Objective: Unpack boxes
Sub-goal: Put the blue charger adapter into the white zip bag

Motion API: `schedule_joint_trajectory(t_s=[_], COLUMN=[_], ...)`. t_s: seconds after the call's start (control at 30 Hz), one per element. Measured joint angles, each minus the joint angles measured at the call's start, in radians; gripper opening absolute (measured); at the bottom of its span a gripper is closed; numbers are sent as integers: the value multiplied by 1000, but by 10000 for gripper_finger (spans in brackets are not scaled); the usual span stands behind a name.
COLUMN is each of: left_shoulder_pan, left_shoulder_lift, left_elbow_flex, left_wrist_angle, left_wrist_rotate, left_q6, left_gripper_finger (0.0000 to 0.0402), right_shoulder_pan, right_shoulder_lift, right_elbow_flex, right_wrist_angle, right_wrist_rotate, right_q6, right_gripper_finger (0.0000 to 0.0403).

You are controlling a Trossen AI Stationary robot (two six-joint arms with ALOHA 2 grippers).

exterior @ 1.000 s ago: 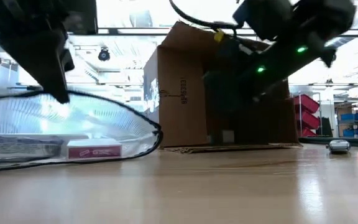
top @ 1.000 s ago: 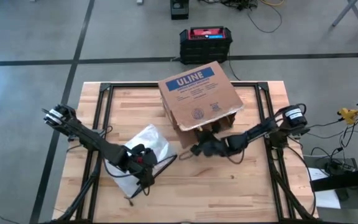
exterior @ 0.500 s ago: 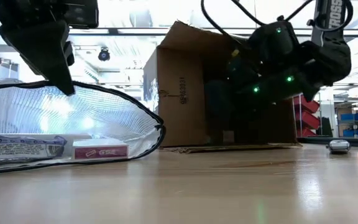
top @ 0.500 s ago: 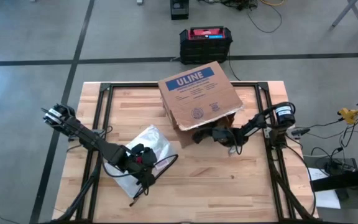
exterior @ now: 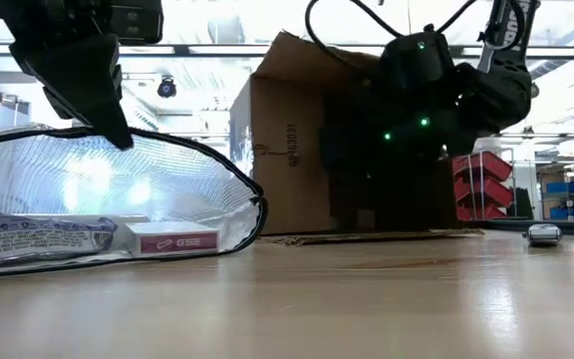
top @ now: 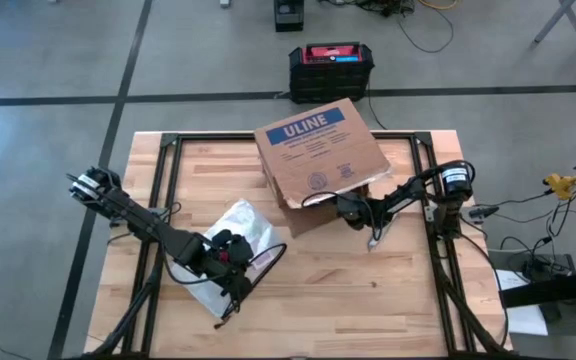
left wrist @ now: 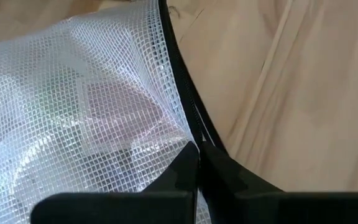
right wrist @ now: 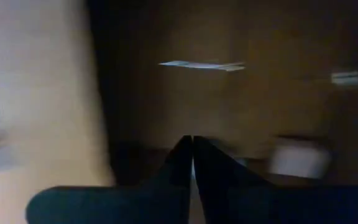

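At lower left of the high view the left gripper [top: 236, 292] sat over the mesh bag [top: 230, 243], its jaws closed on the bag's black edge [left wrist: 178, 106]. In the low view the bag [exterior: 88, 209] filled the left side, lying on the bench [exterior: 367, 299] with a small pink packet [exterior: 172, 240] inside. At upper centre of the high view the box [top: 320, 152] lay on its side on the bench [top: 368, 290], ULINE label up, open end facing lower right. The right gripper [top: 318, 200] reached into that opening, jaws closed and holding nothing visible. Above the bench, on the floor, stood a black-and-red case [top: 331, 66].
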Motion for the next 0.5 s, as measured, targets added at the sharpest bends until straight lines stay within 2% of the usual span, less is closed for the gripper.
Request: schedule_joint_trajectory(t_s=[0.13, 0.2, 0.33, 0.5], left_shoulder_pan=[1, 2, 2, 2], left_shoulder_lift=[0, 0, 0, 0], left_elbow_flex=[0, 0, 0, 0], left_wrist_angle=[0, 2, 3, 4], left_wrist_rotate=[-3, -7, -7, -7], left_q6=[17, 18, 15, 18], left_gripper_finger=[0, 0, 0, 0], right_shoulder_pan=[-23, -22, 29, 92], right_shoulder_lift=[7, 7, 7, 6], right_elbow_flex=[4, 6, 3, 3], right_wrist_angle=[-5, -2, -5, 4], right_wrist_rotate=[-313, -432, -498, -713], right_q6=[10, 6, -4, -2], right_gripper_finger=[0, 0, 0, 0])
